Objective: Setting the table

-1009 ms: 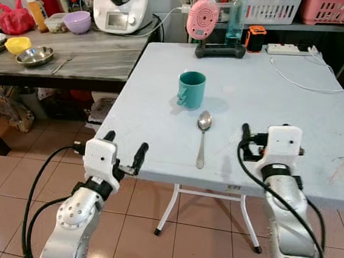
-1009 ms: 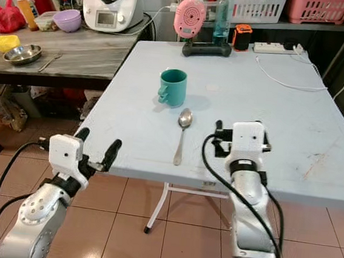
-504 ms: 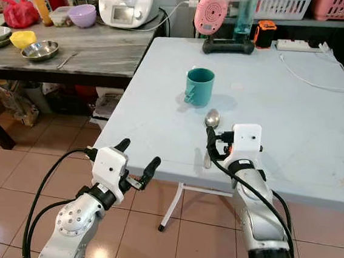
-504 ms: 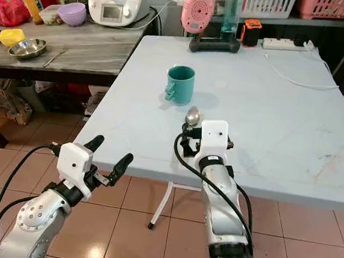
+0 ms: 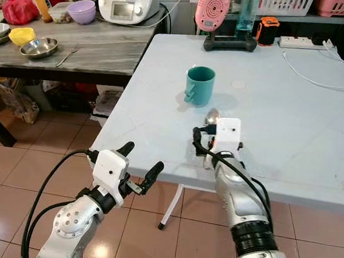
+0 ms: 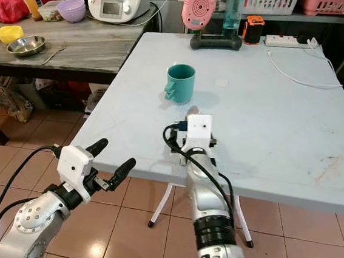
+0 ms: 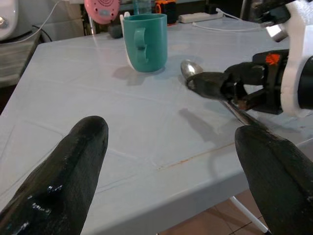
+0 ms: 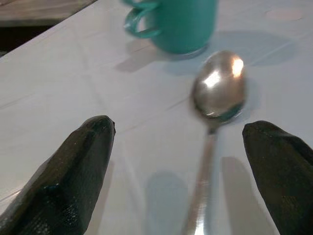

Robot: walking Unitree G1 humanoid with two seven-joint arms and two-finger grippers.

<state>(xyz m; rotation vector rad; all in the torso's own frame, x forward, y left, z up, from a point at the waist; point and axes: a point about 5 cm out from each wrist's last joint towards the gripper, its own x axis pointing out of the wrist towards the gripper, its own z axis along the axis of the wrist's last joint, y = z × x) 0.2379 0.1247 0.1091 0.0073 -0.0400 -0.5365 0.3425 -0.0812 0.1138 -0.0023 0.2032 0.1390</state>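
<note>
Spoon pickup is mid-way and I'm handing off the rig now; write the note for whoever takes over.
Right hand: open, low over the light blue table, its fingers either side of the spoon handle; not closed on it yet.
Left hand: open, idle in front of the table's near edge, holding nothing.
Things: spoon lies flat on the table, bowl end toward the teal mug; mug stands upright just beyond it, apart from it.
Done: right hand lined up on the spoon.
Left: close on the handle, lift, place it. Plates or other settings are not on this table.
</note>
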